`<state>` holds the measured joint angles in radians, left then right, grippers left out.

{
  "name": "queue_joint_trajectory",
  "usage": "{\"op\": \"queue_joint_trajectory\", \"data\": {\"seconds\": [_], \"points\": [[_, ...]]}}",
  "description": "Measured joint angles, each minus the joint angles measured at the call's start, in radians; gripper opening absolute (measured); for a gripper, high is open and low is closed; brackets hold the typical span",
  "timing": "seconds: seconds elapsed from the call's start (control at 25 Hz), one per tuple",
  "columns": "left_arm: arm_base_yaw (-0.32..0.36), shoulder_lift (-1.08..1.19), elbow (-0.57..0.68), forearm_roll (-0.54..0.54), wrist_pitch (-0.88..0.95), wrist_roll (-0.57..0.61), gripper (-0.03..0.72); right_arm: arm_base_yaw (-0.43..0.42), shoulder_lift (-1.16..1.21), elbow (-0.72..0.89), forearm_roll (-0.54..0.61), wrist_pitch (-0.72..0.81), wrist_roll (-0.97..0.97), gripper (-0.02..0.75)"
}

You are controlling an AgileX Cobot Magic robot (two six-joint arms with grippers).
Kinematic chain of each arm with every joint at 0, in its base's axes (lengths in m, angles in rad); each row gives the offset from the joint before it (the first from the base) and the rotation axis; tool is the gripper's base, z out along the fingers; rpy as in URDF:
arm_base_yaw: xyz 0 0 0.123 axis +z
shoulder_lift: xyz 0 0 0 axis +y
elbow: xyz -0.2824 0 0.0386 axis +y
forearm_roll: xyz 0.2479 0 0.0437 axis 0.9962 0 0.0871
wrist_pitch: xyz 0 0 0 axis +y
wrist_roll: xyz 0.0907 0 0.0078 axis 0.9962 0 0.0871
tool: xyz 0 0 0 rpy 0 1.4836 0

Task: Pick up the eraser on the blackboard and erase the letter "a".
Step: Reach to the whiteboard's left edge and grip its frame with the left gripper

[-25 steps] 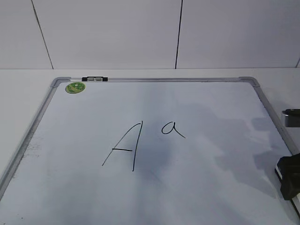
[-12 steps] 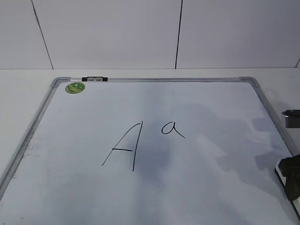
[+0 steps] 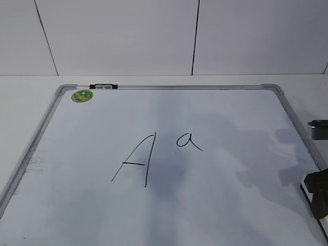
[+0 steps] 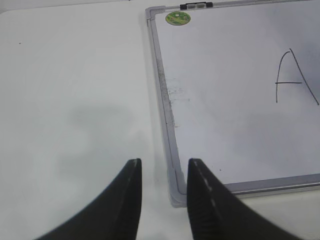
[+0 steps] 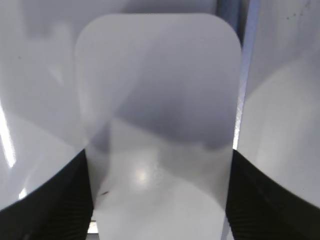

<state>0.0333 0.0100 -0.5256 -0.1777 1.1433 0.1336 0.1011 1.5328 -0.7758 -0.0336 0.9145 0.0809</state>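
Note:
The eraser [image 5: 157,75], a white rounded block, fills the right wrist view and lies on the blackboard [image 3: 169,87] beside its grey frame. My right gripper [image 5: 160,155] has a black finger [image 5: 60,200] pressed against each long side of it. In the exterior view this gripper [image 3: 316,197] sits at the board's right edge, low in the picture. The letter "a" [image 3: 188,141] is near the board's middle, right of a large capital "A" [image 3: 137,161]. My left gripper [image 4: 164,162] is open and empty above the board's near left corner [image 4: 175,192].
A round green magnet [image 3: 82,95] and a black clip [image 3: 103,86] sit at the board's far left corner. A dark grey part of my right arm shows just outside the right frame. White table surrounds the board; a white wall stands behind.
My right gripper has closed slightly at the board's right edge. The writing and the magnet have not moved.

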Motion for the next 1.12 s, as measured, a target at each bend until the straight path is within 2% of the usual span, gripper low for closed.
{"op": "queue_joint_trajectory", "data": {"seconds": [0.32,0.68,1.12], "points": [[0.000,0.000,0.000,0.000,0.000,0.000,0.235,0.000,-0.011,-0.035,0.000,0.029,0.000,0.532],[0.000,0.000,0.000,0.000,0.000,0.000,0.235,0.009,-0.126,-0.162,0.034,0.129,0.000,0.532],[0.000,0.000,0.000,0.000,0.000,0.000,0.235,0.188,-0.149,-0.277,0.034,0.174,0.000,0.532]]}}
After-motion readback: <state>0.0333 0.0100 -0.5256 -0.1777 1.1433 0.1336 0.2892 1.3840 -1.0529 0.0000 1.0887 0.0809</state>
